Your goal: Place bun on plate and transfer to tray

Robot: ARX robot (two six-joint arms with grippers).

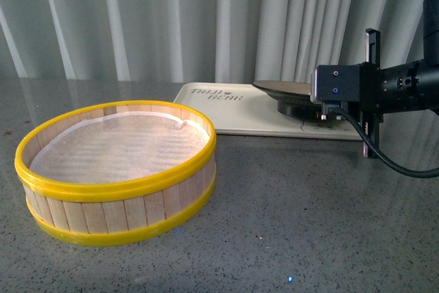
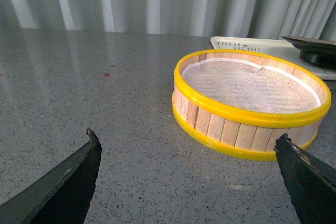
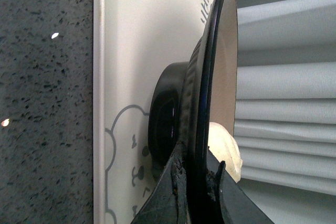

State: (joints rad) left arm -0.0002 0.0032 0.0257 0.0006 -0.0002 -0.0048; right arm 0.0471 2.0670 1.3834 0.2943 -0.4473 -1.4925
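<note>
At right centre of your front view, the right gripper pinches the black rim of the plate, which stands on the tray. The bun sits on the plate. The steamer basket fills the lower left. The left gripper is spread wide.

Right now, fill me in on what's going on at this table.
The right hand is clamped on the rim of the plate, which carries the bun and sits over the tray at the back of the table; whether its foot is fully down is unclear. The left hand hangs open and empty above the counter, near the steamer basket, which holds only its liner.
</note>
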